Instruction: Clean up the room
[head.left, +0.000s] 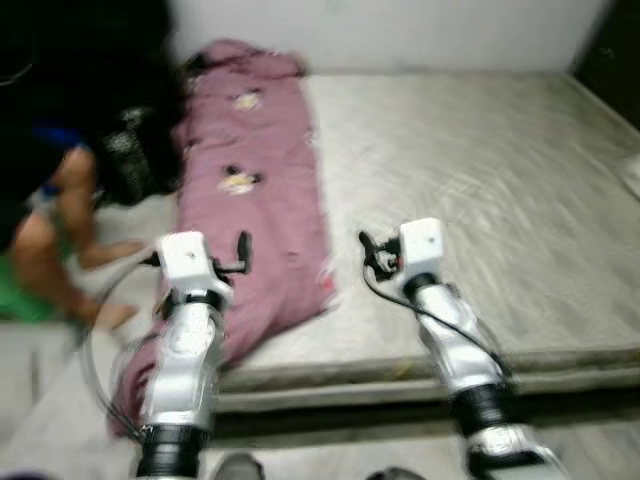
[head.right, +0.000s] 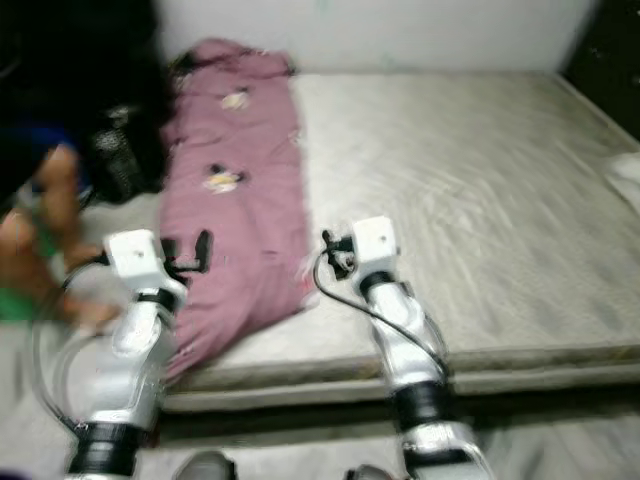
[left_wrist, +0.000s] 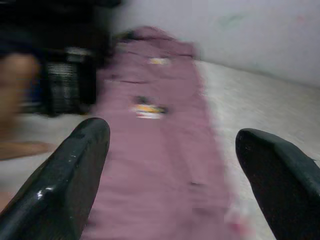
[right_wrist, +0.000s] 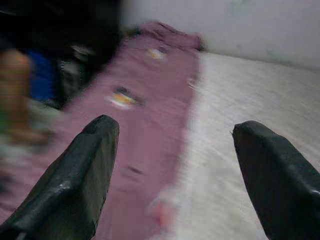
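A long mauve blanket (head.left: 256, 190) with small cartoon prints lies along the left side of a grey mattress (head.left: 470, 190), its near end hanging over the edge. My left gripper (head.left: 243, 256) hovers above the blanket's near part, open and holding nothing. My right gripper (head.left: 368, 252) is open too, held over the mattress just right of the blanket's edge. Both wrist views look along the blanket (left_wrist: 160, 150), (right_wrist: 140, 130) between wide-apart fingers.
A person (head.left: 55, 170) in dark clothes sits at the left, bare feet on the floor beside the blanket. A dark bag (head.left: 135, 150) sits by them. A white wall (head.left: 400, 30) backs the mattress. Something pale (head.left: 632, 172) lies at the far right edge.
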